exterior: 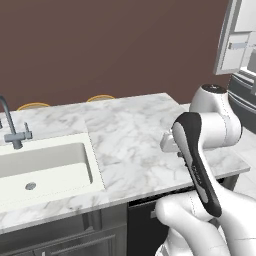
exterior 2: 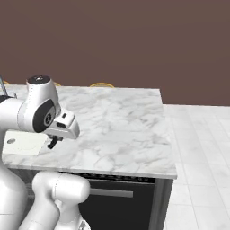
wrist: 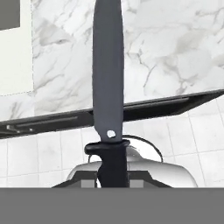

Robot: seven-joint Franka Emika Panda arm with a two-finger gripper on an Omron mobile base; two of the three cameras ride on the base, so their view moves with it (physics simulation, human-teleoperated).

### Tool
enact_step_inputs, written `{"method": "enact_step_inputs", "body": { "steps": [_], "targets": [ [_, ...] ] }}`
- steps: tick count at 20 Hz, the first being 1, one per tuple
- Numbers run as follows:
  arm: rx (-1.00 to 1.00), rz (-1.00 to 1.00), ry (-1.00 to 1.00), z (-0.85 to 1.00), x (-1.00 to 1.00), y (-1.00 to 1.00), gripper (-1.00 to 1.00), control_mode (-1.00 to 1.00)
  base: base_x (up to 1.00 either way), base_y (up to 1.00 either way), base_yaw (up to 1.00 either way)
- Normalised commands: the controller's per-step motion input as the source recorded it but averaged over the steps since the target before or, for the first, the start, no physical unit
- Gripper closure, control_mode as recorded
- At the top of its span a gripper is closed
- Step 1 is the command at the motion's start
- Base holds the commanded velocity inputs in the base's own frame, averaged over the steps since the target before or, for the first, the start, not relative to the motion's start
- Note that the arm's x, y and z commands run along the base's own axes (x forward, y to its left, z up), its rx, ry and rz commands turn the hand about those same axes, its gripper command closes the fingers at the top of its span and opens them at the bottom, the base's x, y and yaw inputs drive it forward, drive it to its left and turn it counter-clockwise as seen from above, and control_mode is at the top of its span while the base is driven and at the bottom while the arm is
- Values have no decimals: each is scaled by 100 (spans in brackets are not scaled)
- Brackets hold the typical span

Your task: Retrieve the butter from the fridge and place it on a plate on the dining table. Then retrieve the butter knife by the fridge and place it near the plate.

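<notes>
The butter knife (wrist: 108,65), dark with a long grey blade, points away along the hand view, and my gripper (wrist: 112,175) is shut on its black handle. Under the blade lie the near edge of the dining table's white marble top (wrist: 175,48) and the tiled floor. In the right base view my gripper (exterior 2: 54,143) hangs just over the front left part of the dining table (exterior 2: 121,130). The fridge (exterior: 240,50) stands at the far right with a door swung open. The butter and the plate are out of view.
A white sink (exterior: 45,170) with a grey faucet (exterior: 12,130) is set into the table's left part. Stool tops (exterior: 100,98) peek over the far edge. In the right base view my own arm (exterior: 200,165) covers the table's front left part. Tiled floor (exterior 2: 202,148) lies to the right.
</notes>
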Motion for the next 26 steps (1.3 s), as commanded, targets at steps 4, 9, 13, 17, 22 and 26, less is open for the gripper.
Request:
{"method": "enact_step_inputs", "body": {
  "steps": [4,9,13,17,22,26],
  "targets": [
    [0,25,0,0,0,0,100,-100,0,0,0],
    [-2,20,0,-5,-1,0,100,-100,0,0,0],
    [-1,3,0,-11,-3,0,100,-100,0,0,0],
    [0,0,0,0,0,0,100,-100,0,0,0],
    [0,0,0,0,0,0,100,-100,0,0,0],
    [0,0,0,0,0,0,100,-100,0,0,0]
  ]
}}
